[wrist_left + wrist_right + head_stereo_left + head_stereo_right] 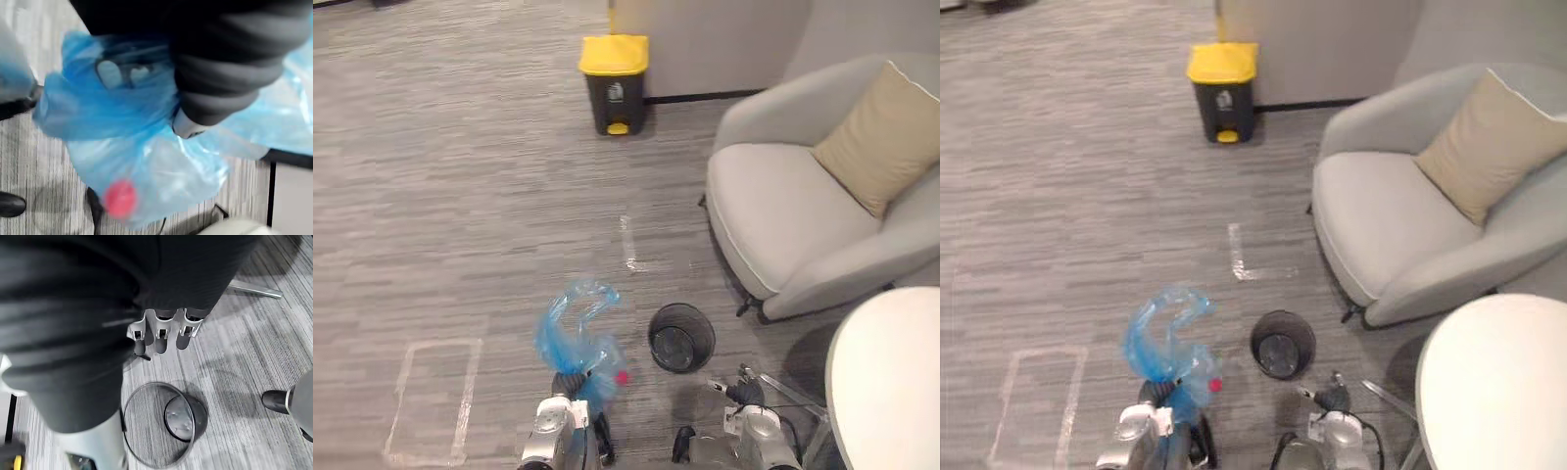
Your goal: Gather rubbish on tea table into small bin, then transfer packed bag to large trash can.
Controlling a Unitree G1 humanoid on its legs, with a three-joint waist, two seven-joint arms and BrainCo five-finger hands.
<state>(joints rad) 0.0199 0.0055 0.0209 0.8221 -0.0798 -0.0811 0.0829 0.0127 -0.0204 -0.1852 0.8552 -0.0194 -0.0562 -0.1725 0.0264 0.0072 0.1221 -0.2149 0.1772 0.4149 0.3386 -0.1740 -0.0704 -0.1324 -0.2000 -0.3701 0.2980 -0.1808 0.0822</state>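
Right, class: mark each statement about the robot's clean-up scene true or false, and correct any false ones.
1. The blue bag is bunched in the fingers of the left hand. True.
2. The small mesh bin has a bag lining it. False: it stands bare and empty on the floor.
3. The large trash can has its yellow lid raised. False: the lid is shut.
4. A beige cushion leans in the grey armchair. True.
5. The right hand grips the bin's rim. False: it hangs above the bin, holding nothing.
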